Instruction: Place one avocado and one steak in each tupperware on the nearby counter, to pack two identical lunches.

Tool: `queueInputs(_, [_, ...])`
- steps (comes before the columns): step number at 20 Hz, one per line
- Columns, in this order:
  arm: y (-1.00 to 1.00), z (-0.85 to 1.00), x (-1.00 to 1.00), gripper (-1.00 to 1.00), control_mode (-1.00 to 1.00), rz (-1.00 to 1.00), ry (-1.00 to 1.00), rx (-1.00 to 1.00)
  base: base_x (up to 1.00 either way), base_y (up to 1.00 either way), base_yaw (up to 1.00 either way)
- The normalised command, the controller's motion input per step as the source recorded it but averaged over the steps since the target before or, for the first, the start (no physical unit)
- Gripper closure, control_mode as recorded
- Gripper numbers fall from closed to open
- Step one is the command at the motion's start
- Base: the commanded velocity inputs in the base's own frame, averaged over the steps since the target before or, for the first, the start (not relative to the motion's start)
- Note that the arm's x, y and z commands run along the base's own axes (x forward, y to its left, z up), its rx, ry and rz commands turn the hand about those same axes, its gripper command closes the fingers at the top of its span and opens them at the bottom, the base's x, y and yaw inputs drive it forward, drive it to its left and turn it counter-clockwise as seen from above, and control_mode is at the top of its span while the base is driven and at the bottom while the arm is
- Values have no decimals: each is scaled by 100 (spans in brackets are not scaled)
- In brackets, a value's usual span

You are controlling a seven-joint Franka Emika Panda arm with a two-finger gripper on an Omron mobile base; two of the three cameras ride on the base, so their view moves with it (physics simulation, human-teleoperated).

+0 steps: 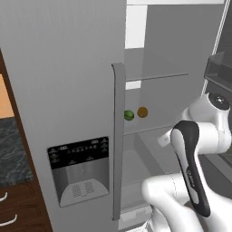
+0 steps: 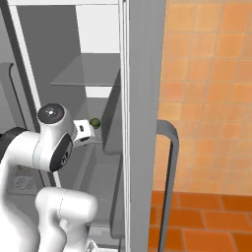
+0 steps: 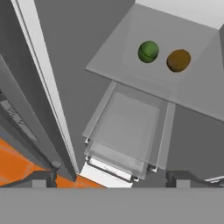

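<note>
One avocado (image 3: 148,51), a small glossy green oval, lies on a glass shelf (image 3: 131,74) inside the open fridge; it also shows as the avocado (image 1: 129,115) and the avocado (image 2: 94,122). My gripper (image 3: 113,180) is open, its two dark tips spread wide with nothing between them, and it hangs well short of the avocado, looking down into the fridge. The arm's hand (image 2: 83,132) reaches in at shelf height. A strip of the dark marbled counter (image 1: 10,149) appears at the far left. The steak and the tupperware are out of view.
A second, brownish avocado (image 3: 178,60) rests right beside the green one. Below the shelf is a clear fridge drawer (image 3: 127,131). The left door with its dispenser (image 1: 80,172) and long handle (image 1: 118,136) flanks the opening; the right door (image 2: 142,123) stands close on the other side.
</note>
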Motion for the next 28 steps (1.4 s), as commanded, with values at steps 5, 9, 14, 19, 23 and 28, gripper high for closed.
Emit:
queueInputs(5, [19, -40, 88, -100, -100, -1, -3, 0, 0, 0, 0])
queueInputs(9, [1, -21, 71, -100, -100, -29, -5, 6, 0, 0, 0])
queueInputs(14, [-6, -8, 22, -100, -100, -49, 0, 21, 0, 0, 0])
queueInputs(19, [-34, -10, 7, -100, -100, -16, -3, 21, 0, 0, 0])
queueInputs(23, [-21, -21, 71, -100, -100, -4, 0, 12, 0, 0, 0])
queueInputs(28, [7, -7, 66, -100, -100, -3, 0, 1, 0, 0, 0])
